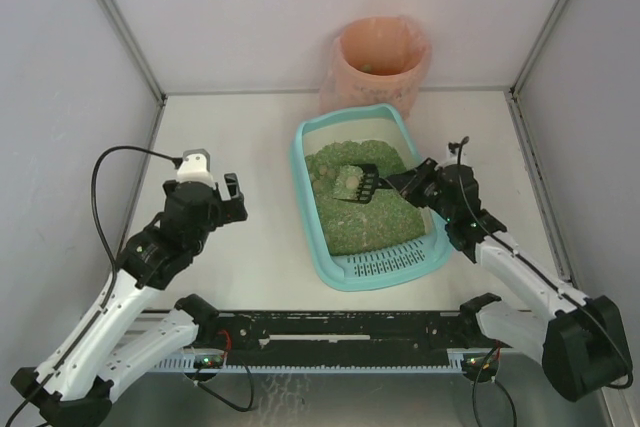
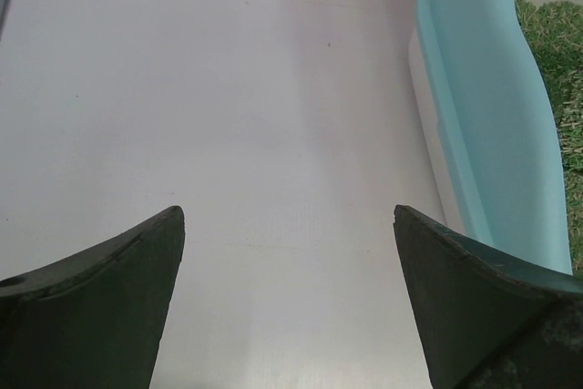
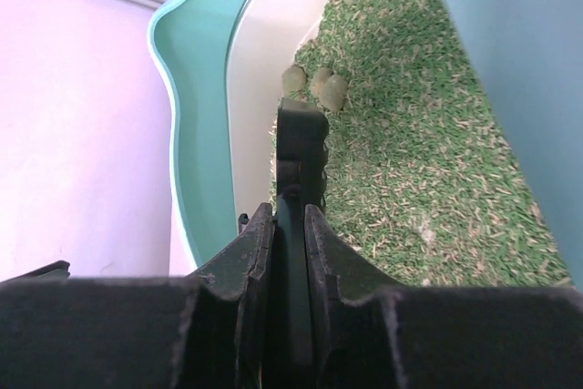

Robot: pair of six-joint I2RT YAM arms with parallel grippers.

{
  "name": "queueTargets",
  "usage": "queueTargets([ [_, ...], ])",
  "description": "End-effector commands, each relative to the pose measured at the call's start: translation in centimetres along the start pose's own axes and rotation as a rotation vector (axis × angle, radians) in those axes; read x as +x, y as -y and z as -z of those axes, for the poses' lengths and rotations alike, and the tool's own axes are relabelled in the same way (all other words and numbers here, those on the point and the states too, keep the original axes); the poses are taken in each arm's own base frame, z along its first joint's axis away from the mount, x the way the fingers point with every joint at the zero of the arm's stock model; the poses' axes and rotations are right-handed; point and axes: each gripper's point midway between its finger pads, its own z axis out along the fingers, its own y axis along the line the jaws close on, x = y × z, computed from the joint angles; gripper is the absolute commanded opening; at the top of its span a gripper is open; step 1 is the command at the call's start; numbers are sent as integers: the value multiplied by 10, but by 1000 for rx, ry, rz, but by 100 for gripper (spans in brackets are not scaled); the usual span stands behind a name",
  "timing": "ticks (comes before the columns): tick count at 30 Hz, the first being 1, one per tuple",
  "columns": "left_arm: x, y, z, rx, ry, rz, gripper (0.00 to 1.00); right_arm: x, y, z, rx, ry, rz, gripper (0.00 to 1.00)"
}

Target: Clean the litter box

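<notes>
The table (image 1: pixel 250 147) carries one of each big thing. One litter box (image 1: pixel 304 197) sits right of centre, its slotted grate end toward my bases, its bed filled with green litter (image 1: pixel 370 222). One pink-bagged bin (image 1: pixel 380 62) stands just behind its far end, against the back wall.

The box looks like stiff plastic. Loaded with granules, I judge it heavy enough to sit firm, though it may slide on this smooth top. If it needs bracing, the broad rolled rim is the place to pinch, not the thin wall.

My left claw (image 2: pixel 288 225) hangs spread wide over bare table, holding nothing, with the box's rim just off to its right.

My right claw (image 3: pixel 290 220) is pressed together on the thin handle of the one black scoop (image 1: pixel 362 185), whose head is inside the box, near the middle of the litter bed. The scoop seems light and rigid; a flat handle could twist in my grip under load.

Smallest: from my right wrist I count four pale clumps (image 3: pixel 321 84), three just past the scoop's tip and one farther off. They are probably crumbly.
</notes>
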Motion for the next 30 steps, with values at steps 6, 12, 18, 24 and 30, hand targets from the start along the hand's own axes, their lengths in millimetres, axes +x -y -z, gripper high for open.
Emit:
queueTargets([
  [6, -23, 24, 17, 190, 141, 141, 100, -34, -20, 45, -173, 153, -91, 0],
  [12, -38, 31, 30, 271, 226, 207, 100, -48, -18, 65, -255, 160, -196, 0],
  [18, -49, 17, 24, 157, 230, 190, 100, -40, -23, 66, -314, 101, -291, 0],
  [24, -67, 26, 23, 176, 248, 170, 100, -46, -4, 70, -280, 126, -353, 0],
  [30, -66, 27, 14, 147, 222, 151, 100, -48, -13, 75, -307, 95, -316, 0],
])
